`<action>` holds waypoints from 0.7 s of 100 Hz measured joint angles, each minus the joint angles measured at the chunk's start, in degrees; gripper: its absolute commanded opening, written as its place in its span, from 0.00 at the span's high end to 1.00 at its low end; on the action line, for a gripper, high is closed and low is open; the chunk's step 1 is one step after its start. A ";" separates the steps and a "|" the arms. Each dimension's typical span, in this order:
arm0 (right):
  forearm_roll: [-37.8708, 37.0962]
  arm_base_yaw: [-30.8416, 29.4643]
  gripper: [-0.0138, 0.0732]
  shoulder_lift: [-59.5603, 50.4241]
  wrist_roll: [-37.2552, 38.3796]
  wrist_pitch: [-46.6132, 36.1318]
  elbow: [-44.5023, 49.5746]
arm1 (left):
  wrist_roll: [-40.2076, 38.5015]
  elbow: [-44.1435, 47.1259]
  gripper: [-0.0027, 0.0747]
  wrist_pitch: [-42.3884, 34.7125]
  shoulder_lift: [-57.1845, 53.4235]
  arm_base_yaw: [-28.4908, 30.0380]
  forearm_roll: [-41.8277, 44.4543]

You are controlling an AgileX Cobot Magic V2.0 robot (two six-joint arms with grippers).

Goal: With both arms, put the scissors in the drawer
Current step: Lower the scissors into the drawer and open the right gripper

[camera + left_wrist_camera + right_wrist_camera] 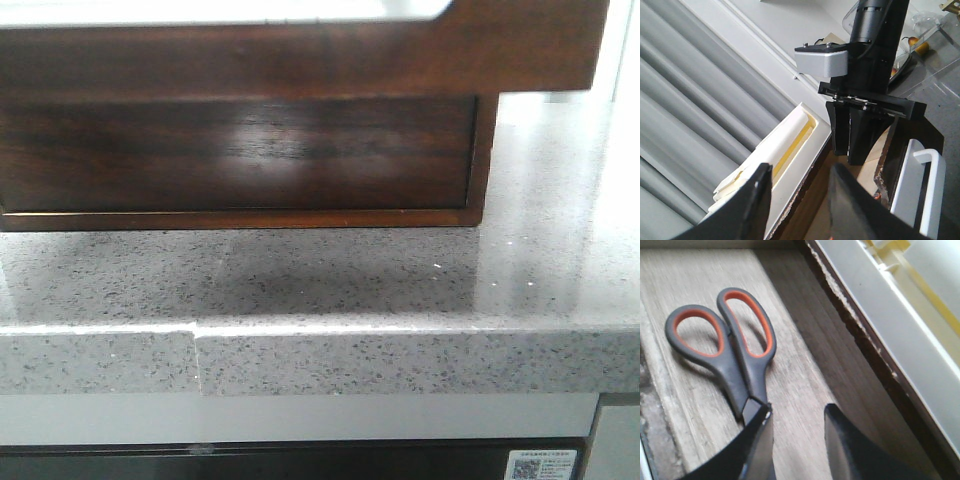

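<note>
Indoors, scissors (730,347) lie on pale wood inside the drawer (240,155); both pincers gape empty.

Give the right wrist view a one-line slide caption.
Closed grey-handled, orange-lined scissors lying on a pale wooden drawer floor, open gripper above.

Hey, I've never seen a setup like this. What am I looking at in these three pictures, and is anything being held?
It's a robot with two arms, each ending in a two-finger gripper. The front picture looks over a grey speckled counter carrying a dark wooden cabinet. The other two come from wrist cameras. One shows the scissors lying on the pale drawer floor, with the right gripper open beside their blades. The left gripper is open and empty.
</note>
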 measured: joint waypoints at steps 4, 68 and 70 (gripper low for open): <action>0.00 0.00 0.56 0.00 0.00 0.00 0.00 | 0.00 0.00 0.63 0.00 0.00 0.00 0.00; 0.00 0.00 0.92 -12.35 -0.23 2.17 0.00 | 0.00 0.00 0.99 0.12 -4.83 0.00 -2.89; 0.00 0.00 0.92 -13.15 -0.10 2.55 0.00 | 0.00 0.00 0.99 0.12 -5.12 0.00 -3.73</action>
